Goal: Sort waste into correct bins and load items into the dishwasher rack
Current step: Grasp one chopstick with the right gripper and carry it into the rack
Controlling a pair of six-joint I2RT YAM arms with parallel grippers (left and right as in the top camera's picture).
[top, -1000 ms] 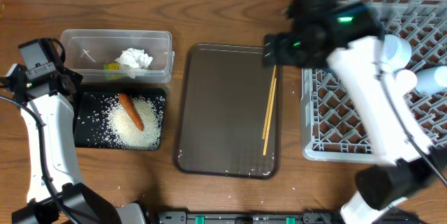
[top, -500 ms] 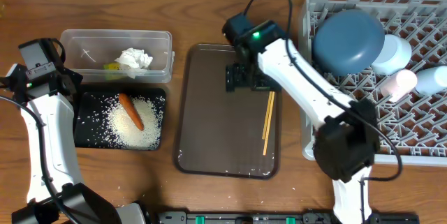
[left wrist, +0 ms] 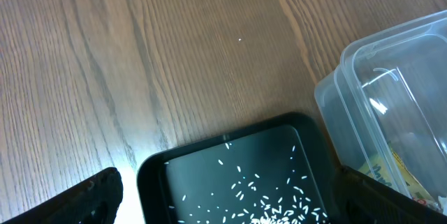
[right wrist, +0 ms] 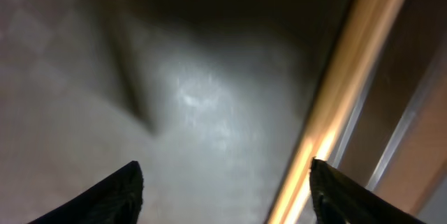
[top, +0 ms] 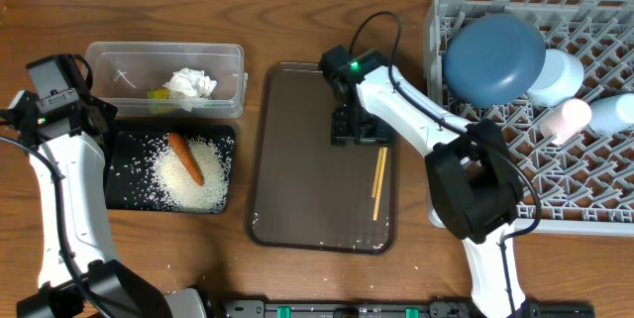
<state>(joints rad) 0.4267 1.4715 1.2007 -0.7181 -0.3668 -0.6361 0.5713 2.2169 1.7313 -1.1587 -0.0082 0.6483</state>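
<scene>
starting with the biggest thing, the grey rack (top: 594, 174) sits off to the right of the right gripper (top: 359, 132), well apart from it. it holds the big blue dish (top: 493, 55), with some small pale crockery (top: 561, 72) just beside the dish. which piece is the bowl and which the cup i cannot tell from above. by the look of it, loading of the crockery is done.

the brown tray (top: 302, 159) lies directly under the right gripper, which is down close to its surface at the far end of the chopsticks (top: 378, 184). these look like the only task thing not yet put away. in the wrist view the fingers (right wrist: 105, 196) stand apart, and the sticks show as one blurred pale bar running between them, close by one finger and well clear of the other. nothing is pinched yet, so this gripper is parted and empty. closing on the sticks and carrying them to the rack seems to be the step in hand.

the clear tub (top: 99, 60) is just ahead and to the right of the left gripper (left wrist: 234, 199). it holds the crumpled tissue (top: 190, 84) and the small wrapper (top: 157, 93). the black tray (top: 124, 184) has its corner right below that gripper, whose fingers stand wide with nothing between them. the tray holds the rice (top: 193, 181) and the carrot (top: 185, 158). the waste looks sorted, so what is left is the chopsticks.
</scene>
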